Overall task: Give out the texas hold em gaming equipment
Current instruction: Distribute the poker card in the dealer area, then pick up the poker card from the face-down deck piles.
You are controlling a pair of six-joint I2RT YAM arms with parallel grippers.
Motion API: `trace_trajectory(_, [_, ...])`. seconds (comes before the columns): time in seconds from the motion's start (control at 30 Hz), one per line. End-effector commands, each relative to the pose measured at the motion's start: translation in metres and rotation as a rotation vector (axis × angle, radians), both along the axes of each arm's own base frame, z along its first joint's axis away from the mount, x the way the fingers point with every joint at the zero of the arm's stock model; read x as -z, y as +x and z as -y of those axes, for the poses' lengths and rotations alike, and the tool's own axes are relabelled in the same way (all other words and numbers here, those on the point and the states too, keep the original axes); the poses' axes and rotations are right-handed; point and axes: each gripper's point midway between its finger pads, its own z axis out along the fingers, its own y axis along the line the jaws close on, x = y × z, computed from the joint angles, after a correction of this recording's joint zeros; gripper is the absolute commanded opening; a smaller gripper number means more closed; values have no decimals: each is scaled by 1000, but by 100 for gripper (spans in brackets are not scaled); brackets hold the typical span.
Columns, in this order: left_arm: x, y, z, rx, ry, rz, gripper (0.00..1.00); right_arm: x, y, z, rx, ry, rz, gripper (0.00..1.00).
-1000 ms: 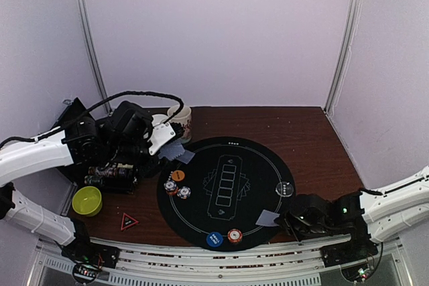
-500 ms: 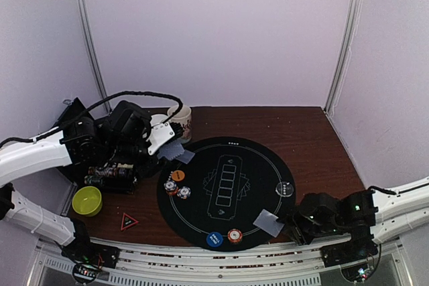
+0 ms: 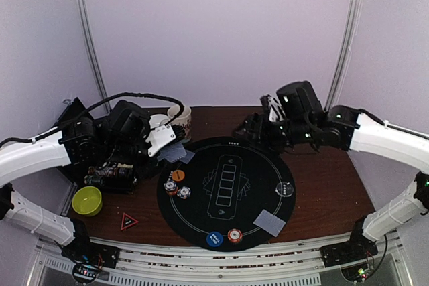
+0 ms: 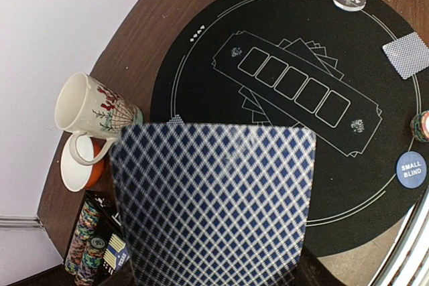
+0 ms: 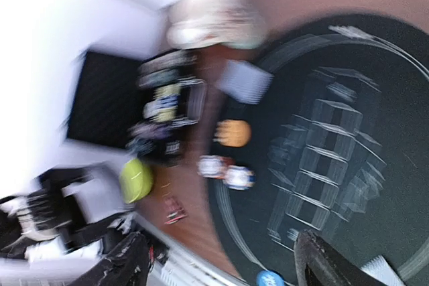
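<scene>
My left claw (image 3: 163,143) is clenched on one grey-blue card (image 4: 211,199) — my right claw (image 3: 249,129) hangs released above the far rim of the black mat (image 3: 201,213).

The held card shows its back to my left wrist camera and hides my own fingers there; it is at the left edge of the mat, near the mug (image 4: 87,106). My right fingers (image 5: 127,266) stand wide apart with nothing between them. A second card (image 3: 271,221) lies face-down on the mat at its near right. Two chip stacks (image 3: 177,189) stand side by side at the left of the mat, with an orange disc (image 3: 177,175) just beyond them — a blue disc (image 3: 214,239) and another chip stack (image 3: 234,235) sit at the near rim, a clear disc (image 3: 285,189) at the right.
</scene>
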Motion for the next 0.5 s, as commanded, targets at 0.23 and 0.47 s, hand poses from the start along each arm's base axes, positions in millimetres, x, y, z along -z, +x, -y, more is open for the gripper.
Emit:
trace_trajectory(0.23, [-24, 0, 15, 44, -100, 35, 58, -58, -5, -133, -731, 196, 327, 75])
trace_trajectory(0.47, [-21, 5, 22, 51, -84, 35, 58, -32, -9, -158, -788, 196, 299, 75])
